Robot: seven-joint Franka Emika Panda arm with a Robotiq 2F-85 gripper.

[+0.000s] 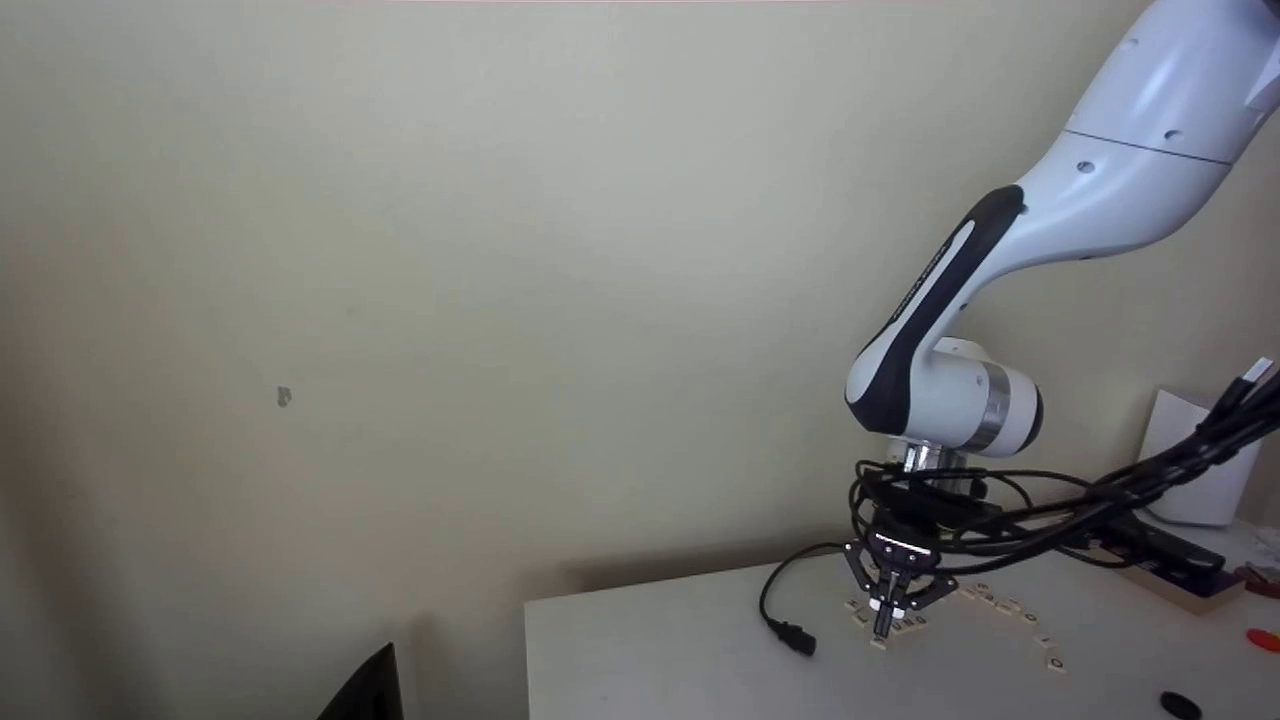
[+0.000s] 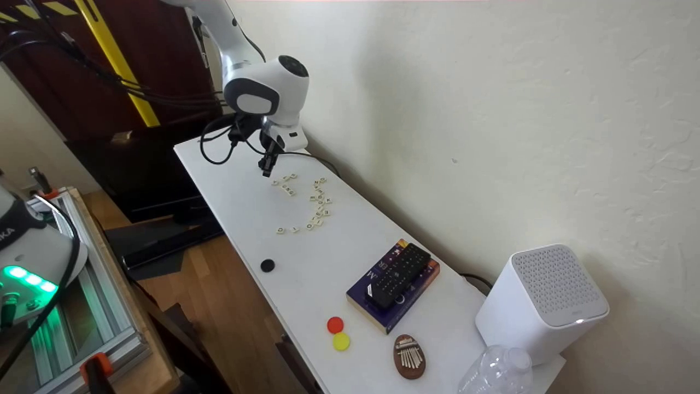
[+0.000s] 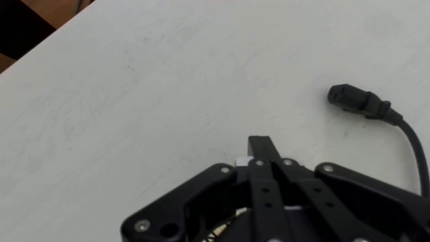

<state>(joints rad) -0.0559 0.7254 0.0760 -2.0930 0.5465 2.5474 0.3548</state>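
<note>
My gripper (image 1: 882,632) points down over the white table (image 1: 640,660) at its end away from the book. It also shows in an exterior view (image 2: 267,172) and in the wrist view (image 3: 259,137). Its two black fingers are pressed together with nothing visible between them. Small cream letter tiles (image 2: 287,190) lie close beside the fingertips; how high the tips are above the table I cannot tell. More tiles (image 2: 320,200) form a curved line. In the wrist view a few tiles (image 3: 220,230) show behind the gripper, mostly hidden. A black cable plug (image 3: 352,99) (image 1: 795,638) lies on the table near the gripper.
A dark blue book (image 2: 358,295) carries a black remote (image 2: 399,273). A black disc (image 2: 267,265), a red disc (image 2: 335,325), a yellow disc (image 2: 341,341) and a brown thumb piano (image 2: 409,358) lie nearby. A white speaker-like box (image 2: 525,312) and a clear bottle (image 2: 497,372) stand by the wall.
</note>
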